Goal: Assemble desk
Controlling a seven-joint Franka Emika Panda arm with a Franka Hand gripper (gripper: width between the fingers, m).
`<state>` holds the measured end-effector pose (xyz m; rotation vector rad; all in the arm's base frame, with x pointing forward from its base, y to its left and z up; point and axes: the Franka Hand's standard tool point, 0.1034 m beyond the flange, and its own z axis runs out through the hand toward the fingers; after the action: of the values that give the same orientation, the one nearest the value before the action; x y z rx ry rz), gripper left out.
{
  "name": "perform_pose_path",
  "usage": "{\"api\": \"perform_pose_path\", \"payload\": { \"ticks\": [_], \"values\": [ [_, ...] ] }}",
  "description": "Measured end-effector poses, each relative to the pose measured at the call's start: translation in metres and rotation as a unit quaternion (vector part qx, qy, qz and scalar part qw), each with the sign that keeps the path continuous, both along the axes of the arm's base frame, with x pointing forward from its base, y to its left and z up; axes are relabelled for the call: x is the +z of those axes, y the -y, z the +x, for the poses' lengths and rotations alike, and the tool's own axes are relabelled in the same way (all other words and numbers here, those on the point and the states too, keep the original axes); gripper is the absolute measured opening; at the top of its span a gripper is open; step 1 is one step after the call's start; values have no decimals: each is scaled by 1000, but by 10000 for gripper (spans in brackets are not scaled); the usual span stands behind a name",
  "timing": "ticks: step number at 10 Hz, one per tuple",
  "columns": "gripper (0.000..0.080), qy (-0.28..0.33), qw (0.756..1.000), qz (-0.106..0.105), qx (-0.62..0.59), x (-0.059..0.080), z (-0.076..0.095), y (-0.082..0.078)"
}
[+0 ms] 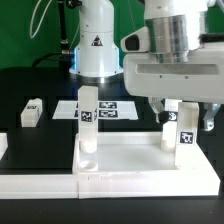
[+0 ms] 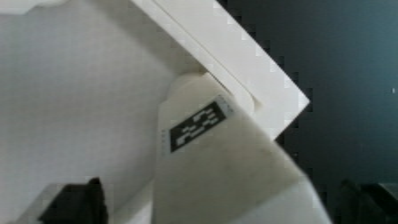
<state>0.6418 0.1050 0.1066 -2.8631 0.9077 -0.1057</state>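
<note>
Your end effector (image 1: 186, 114) stands wide astride the upright leg (image 1: 186, 136) at a corner of the desk top (image 1: 130, 160) on the counter (image 1: 30, 85). It looks like light, rigid, slick plastic, so pinch the leg's flat sides squarely at mid-height.

black tabletop (image 1: 40, 82), green backdrop (image 1: 12, 30) behind, even indoor light

Marker board (image 1: 107, 109): flat, white, several black-and-white tags, lying on black table (image 1: 40, 88). White border strip (image 1: 35, 180): low, along table's near edge. Green backdrop (image 1: 18, 30): behind.
</note>
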Motion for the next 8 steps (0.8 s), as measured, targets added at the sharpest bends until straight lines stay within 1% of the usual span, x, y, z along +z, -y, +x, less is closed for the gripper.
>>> {"api": "perform_pose_path", "payload": {
  "ticks": [1,2,3,4,5,6,7,8],
  "values": [
    [649,13,996,-19,86,5,5,-2],
    [649,11,998,-14,56,2,4,0],
    [649,10,999,-13,47,2,3,0],
    [539,10,999,-13,47,2,3,0],
    [402,10,999,-13,47,2,3,0],
    [402,5,1000,-9,10,1,3,1],
    [293,1,999,-5,-33,1,3,3],
    [293,-3,998,-1,-67,1,3,4]
  ]
}}
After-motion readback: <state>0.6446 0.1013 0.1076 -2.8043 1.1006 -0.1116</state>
